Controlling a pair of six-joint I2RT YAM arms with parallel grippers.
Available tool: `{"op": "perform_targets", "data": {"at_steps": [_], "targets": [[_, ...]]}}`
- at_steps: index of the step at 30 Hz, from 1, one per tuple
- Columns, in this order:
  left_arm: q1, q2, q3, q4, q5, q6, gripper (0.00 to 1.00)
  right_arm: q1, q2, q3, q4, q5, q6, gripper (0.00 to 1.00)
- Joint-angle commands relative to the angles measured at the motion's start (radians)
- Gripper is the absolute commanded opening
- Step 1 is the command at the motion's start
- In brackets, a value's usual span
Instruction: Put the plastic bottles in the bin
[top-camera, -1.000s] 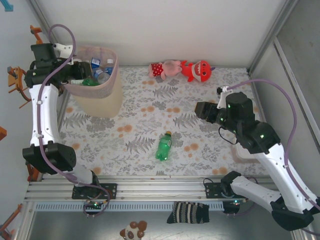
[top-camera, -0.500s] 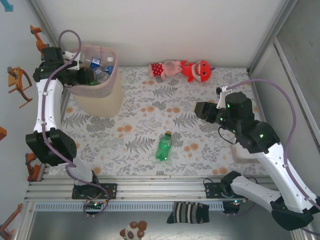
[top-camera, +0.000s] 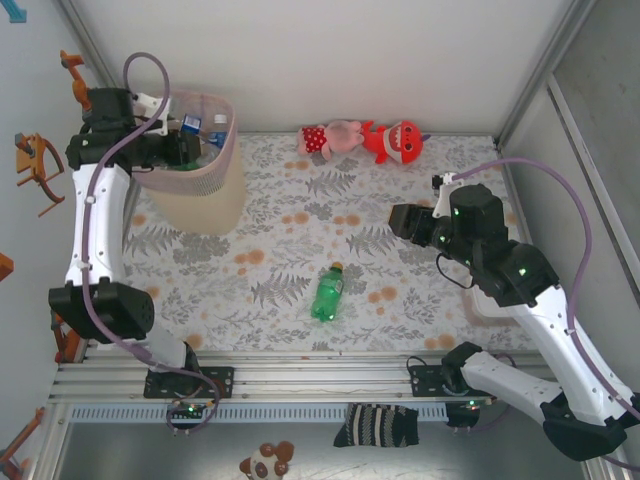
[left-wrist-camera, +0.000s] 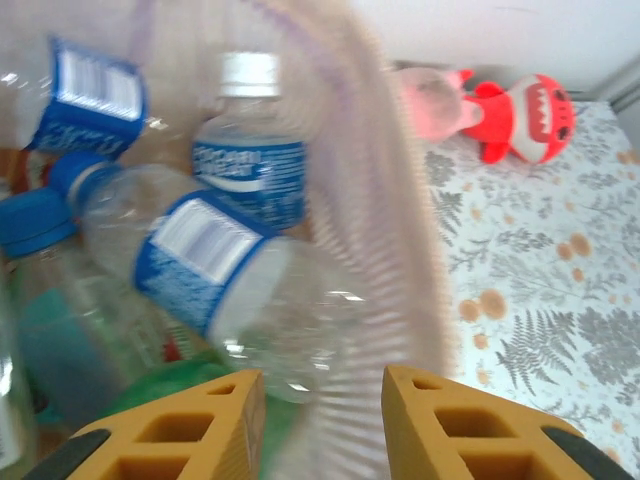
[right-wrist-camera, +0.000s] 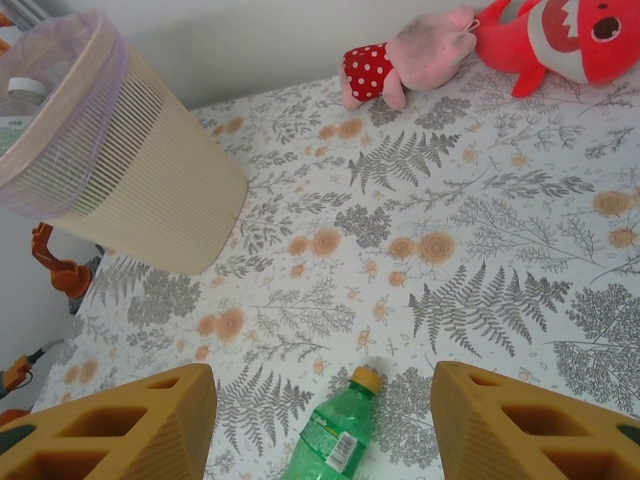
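The left end effector (left-wrist-camera: 320, 385) has been shifted further over the bin's (top-camera: 200, 205) rim at the far-left corner of the worktop (top-camera: 280, 230), while the right arm and the loose bottle have been left where they were. The left end effector's fingers are drawn narrow and nothing is seen clasped between them; clear, blue-labelled bottles (left-wrist-camera: 235, 270) are piled in the bin directly beneath. The right end effector (right-wrist-camera: 322, 368) is held moderately wide and empty, above the right side of the worktop. One green bottle (top-camera: 327, 293) is left lying near the middle of the near edge, its long axis running from near edge to far edge with the cap pointed far. From the right end effector it lies toward the near-left, and it is judged much closer to that arm than to the left one. Two plush toys (top-camera: 365, 140) are lying at the far edge, well apart from it.
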Motion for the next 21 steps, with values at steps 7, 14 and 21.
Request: {"op": "perform_targets", "data": {"at_steps": [7, 14, 21], "targets": [[-0.257, -0.181, -0.133, 0.106, -0.119, -0.098, 0.4, 0.004, -0.018, -0.019, -0.014, 0.046, -0.002, 0.58], [-0.488, -0.228, -0.286, 0.197, -0.261, -0.159, 0.47, 0.002, -0.03, -0.024, -0.04, 0.066, -0.012, 0.58], [-0.7, -0.179, -0.401, 0.247, -0.394, -0.209, 0.5, 0.003, -0.044, -0.039, -0.046, 0.074, -0.013, 0.58]]}}
